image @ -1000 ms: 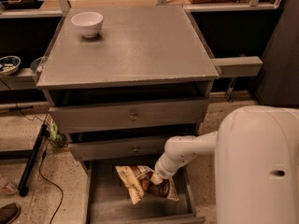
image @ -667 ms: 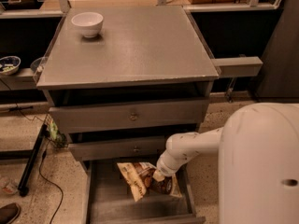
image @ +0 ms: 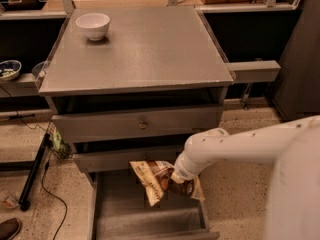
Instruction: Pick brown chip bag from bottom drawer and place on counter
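The gripper (image: pixel 181 180) sat low over the bottom drawer (image: pixel 150 223), its tip pressed into the right half of the brown chip bag (image: pixel 154 180). The tip was buried in the crumpled foil, shut and holding the bag. The bag hung tilted over the far part of the pulled-out drawer, its far left corner overlapping the lower edge of the middle drawer (image: pixel 110 160). The white arm (image: pixel 235 145) reached in from the right, its bulky body filling the near right corner. Above the middle drawer came the top drawer (image: pixel 100 128) with a small round knob, slightly open. The counter (image: pixel 150 49) topped the cabinet, with a white bowl (image: pixel 92 25) at its far left corner. On the floor to the left ran a dark cable (image: pixel 44 184).
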{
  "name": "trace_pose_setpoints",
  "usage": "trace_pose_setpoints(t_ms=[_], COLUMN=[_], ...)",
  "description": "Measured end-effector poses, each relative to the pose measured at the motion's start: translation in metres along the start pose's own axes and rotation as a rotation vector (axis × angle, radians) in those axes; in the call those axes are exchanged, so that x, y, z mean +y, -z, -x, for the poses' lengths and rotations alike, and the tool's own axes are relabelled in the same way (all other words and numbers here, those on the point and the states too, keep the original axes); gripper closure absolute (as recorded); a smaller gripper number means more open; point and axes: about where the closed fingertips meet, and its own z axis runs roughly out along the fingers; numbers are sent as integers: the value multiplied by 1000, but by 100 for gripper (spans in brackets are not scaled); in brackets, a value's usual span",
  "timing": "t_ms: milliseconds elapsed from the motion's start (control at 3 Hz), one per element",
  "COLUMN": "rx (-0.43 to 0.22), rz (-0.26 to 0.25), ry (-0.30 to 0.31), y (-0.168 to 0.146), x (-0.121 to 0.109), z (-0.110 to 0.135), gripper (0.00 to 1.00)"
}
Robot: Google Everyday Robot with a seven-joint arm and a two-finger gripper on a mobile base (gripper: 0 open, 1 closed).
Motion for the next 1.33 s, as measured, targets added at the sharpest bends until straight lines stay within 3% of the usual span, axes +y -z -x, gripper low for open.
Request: trace_pose_setpoints(t_ms=[333,667,1333], rx=[-31,-31,-21], rz=[-73,-74,-185], ry=[20,20,36], y=[54,54,110], x=[-12,-12,-22], z=[15,15,24], gripper=[100,100,100])
